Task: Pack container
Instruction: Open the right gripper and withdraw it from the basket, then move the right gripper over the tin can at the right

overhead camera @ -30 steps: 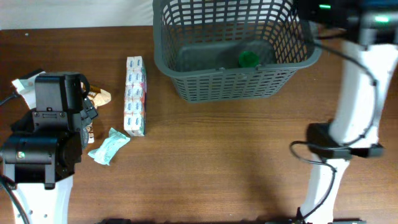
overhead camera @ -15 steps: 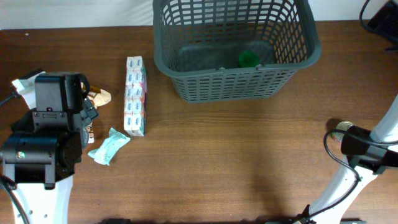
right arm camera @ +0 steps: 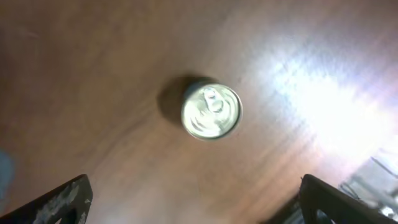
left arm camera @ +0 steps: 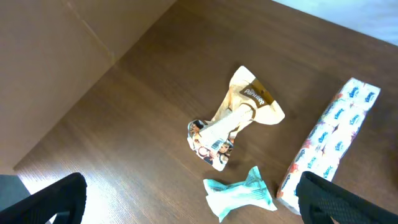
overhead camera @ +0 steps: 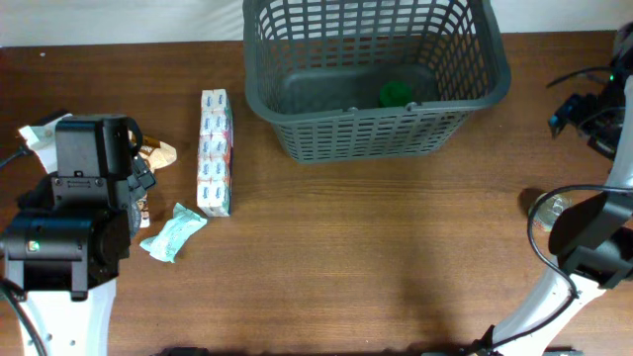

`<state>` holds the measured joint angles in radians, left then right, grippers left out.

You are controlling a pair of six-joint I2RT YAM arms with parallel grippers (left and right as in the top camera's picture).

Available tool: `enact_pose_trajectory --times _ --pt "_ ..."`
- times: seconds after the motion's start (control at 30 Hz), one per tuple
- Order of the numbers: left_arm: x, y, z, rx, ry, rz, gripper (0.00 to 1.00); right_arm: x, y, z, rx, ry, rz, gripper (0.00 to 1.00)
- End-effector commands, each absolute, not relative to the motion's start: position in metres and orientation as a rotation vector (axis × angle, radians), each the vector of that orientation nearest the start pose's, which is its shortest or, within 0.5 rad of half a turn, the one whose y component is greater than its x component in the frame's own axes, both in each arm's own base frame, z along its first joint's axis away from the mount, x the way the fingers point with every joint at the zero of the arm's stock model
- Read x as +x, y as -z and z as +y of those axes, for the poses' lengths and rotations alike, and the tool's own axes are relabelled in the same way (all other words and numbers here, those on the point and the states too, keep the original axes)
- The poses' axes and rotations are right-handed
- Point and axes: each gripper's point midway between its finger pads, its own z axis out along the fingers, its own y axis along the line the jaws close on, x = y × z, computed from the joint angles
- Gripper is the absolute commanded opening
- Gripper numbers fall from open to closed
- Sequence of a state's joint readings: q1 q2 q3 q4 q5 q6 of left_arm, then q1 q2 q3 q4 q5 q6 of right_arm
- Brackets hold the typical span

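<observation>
The dark grey basket (overhead camera: 356,133) stands at the back centre of the table with a green-lidded jar (overhead camera: 396,94) lying inside. A small metal tin can (right arm camera: 211,112) stands upright on the table at the right, partly hidden by my right arm in the overhead view (overhead camera: 547,210). My right gripper (right arm camera: 199,208) is open and empty, high above the can. My left gripper (left arm camera: 193,205) is open and empty above a teal packet (left arm camera: 239,196), with a tan snack packet (left arm camera: 233,118) beyond it.
A long strip pack of tissues (overhead camera: 214,153) lies left of the basket and shows in the left wrist view (left arm camera: 329,149). The teal packet (overhead camera: 173,232) lies beside my left arm (overhead camera: 74,218). The white piece at the far left edge is part of my left arm.
My right arm has swung away from over the basket to the right edge of the table, above the tin can. The left arm and the objects have not moved.
</observation>
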<state>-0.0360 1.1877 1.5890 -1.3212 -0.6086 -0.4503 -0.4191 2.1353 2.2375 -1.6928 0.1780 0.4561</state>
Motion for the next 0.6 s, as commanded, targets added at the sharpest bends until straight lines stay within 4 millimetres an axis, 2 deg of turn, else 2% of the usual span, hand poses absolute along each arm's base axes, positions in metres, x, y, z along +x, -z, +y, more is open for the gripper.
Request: enact_pose_trajectory --times 0.0,0.17,0.4,0.47,0.57 --pt "0.257 -0.342 0.090 -0.733 -0.511 2.213 1.00 0.336 -0.186 -0.190 1.323 0.256 2.856 0.99" --pt "0.257 -0.342 0.090 -0.733 -0.511 2.213 1.00 0.314 -0.194 -0.193 1.350 0.241 2.851 0.99" --pt "0.257 -0.342 0.090 -0.733 -0.510 2.212 0.99 0.278 -0.214 -0.172 1.264 0.208 2.806 0.99" --pt "0.257 -0.342 0.090 -0.733 -0.511 2.213 0.99 0.269 -0.212 -0.168 1.238 0.211 2.772 0.99" --pt "0.257 -0.342 0.090 -0.733 -0.510 2.212 1.00 0.265 -0.194 -0.166 1.170 0.218 2.731 0.99"
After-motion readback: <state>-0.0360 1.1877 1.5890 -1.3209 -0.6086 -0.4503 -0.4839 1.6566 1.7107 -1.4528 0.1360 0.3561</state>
